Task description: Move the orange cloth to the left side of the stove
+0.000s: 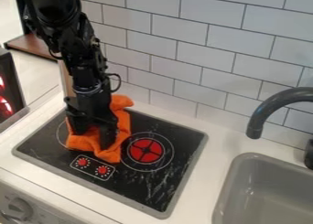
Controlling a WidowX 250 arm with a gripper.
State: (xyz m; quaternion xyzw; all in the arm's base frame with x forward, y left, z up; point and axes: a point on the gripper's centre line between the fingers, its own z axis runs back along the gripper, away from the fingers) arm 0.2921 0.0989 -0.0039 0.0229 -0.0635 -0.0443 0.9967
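The black gripper points down over the left part of the stove. Its fingers stand wide apart, low at the orange cloth, and some of the fabric shows between them. The cloth lies crumpled on the stove's left side, over much of the left burner, with its front corner near the knobs and its back end at the stove's rear edge. Part of the cloth is hidden behind the gripper.
Right of the cloth is a red burner. Two red knobs are marked in front. A grey sink with a dark curved faucet stands at the right. White tiles rise behind the counter.
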